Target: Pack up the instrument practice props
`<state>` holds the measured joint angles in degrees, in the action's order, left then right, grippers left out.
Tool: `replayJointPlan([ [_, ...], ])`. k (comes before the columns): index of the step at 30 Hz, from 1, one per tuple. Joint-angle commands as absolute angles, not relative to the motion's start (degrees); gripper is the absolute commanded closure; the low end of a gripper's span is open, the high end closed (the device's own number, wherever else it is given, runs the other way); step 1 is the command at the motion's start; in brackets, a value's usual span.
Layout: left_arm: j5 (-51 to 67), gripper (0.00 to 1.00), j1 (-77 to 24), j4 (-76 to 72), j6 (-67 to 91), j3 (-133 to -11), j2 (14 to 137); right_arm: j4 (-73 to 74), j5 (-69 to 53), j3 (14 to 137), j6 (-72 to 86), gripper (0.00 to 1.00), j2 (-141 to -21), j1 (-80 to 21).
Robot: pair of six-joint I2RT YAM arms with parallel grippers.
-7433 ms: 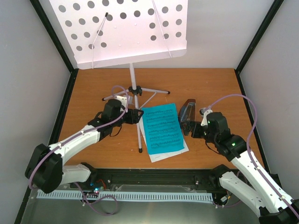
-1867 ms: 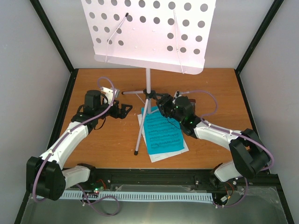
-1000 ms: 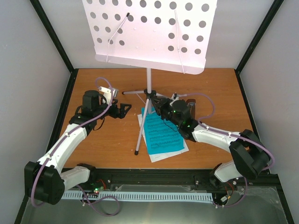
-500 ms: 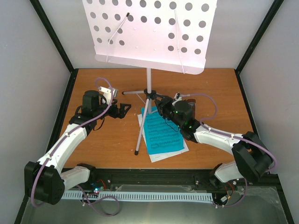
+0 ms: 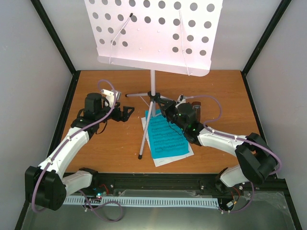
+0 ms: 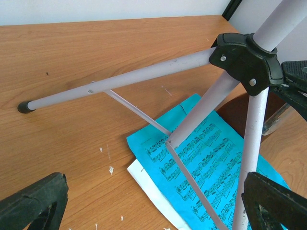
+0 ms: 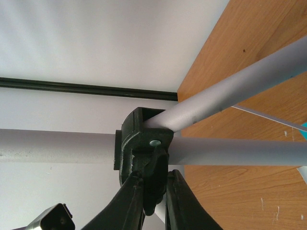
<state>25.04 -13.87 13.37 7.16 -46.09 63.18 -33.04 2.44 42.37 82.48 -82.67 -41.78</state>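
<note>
nearest, on the orange-brown wooden table (image 5: 115,143): rubber-tipped foot of one long leg of the white thin-legged tripod music stand (image 5: 152,84), upright at mid-table. just right of that leg, flat on the wood, a blue music sheet (image 5: 168,136) printed with notes, lying askew over a white music sheet (image 5: 163,162) visible only as a rim along the blue one's near and left edges; one thin brace of the stand crossing above the blue sheet's far corner. left of the stand, left gripper (image 5: 127,113) raised, about level with the stand's hub, spread wide, holding nothing, near the legs but clear of them. right of the stand, right gripper (image 7: 152,186) angled in over the sheets' far end, fingers (image 7: 127,206) drawn nearly together and pinched on a small black tab under the black plastic hub (image 7: 139,134) joining legs to pole. behind the right wrist, small brown pyramid metronome (image 5: 196,110), mostly hidden by the arm; upright or lying, cannot tell. farthest and highest, hole-punched white desk (image 5: 153,33) of the stand, tilted, two thin wires across its visible face.
</note>
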Motion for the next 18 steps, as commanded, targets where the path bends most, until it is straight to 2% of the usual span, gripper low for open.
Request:
replayJointPlan([
  [1, 24.7, 0.01, -13.6, 13.2, 6.5, -46.1, 62.3, -33.8, 3.4, 42.8, 77.0, 0.89, -82.7, -41.7],
  [10, 23.6, 0.01, -13.6, 13.5, 6.2, -46.5, 64.1, -45.3, 2.3, 38.5, 71.6, 0.74, -84.2, -41.3],
  [18, 22.6, 0.01, -13.6, 13.9, 5.7, -46.6, 65.4, -47.1, 1.3, 38.1, 62.6, 0.72, -84.5, -40.8],
])
